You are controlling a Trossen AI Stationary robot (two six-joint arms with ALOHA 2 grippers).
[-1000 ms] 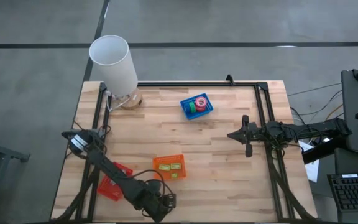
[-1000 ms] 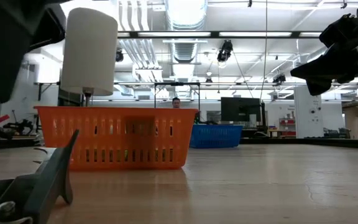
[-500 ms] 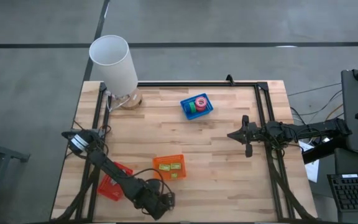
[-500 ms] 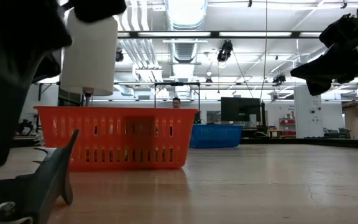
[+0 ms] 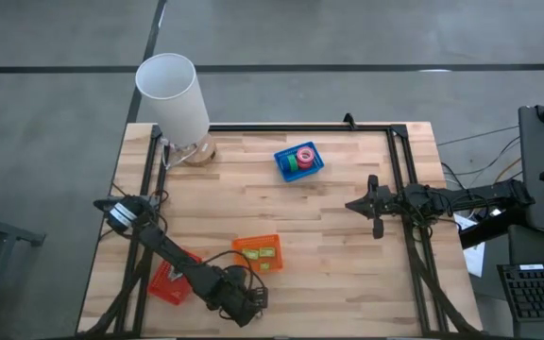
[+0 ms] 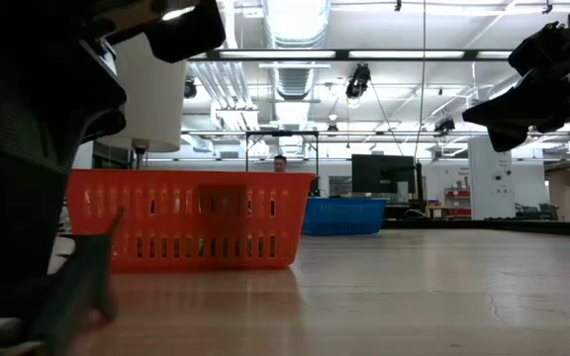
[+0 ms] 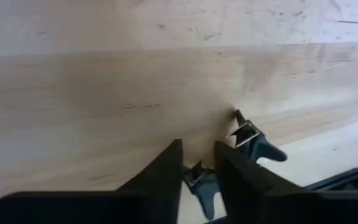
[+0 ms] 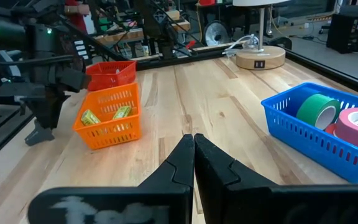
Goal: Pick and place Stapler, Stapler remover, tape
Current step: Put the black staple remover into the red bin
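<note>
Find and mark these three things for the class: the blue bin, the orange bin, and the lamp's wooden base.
blue bin (image 5: pixel 315 170): high view, its near right rim.
orange bin (image 5: pixel 256 242): high view, its far rim.
lamp's wooden base (image 8: pixel 260 58): right wrist view, its side face.

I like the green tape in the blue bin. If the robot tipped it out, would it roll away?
Probably, if it landed on edge: the green tape is a round ring. Here it leans against the blue bin wall beside the pink roll, so it's held in place. It looks stiff and fairly light.

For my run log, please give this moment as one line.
left gripper: shut on staple remover | right gripper: shut, waiting above table
</note>
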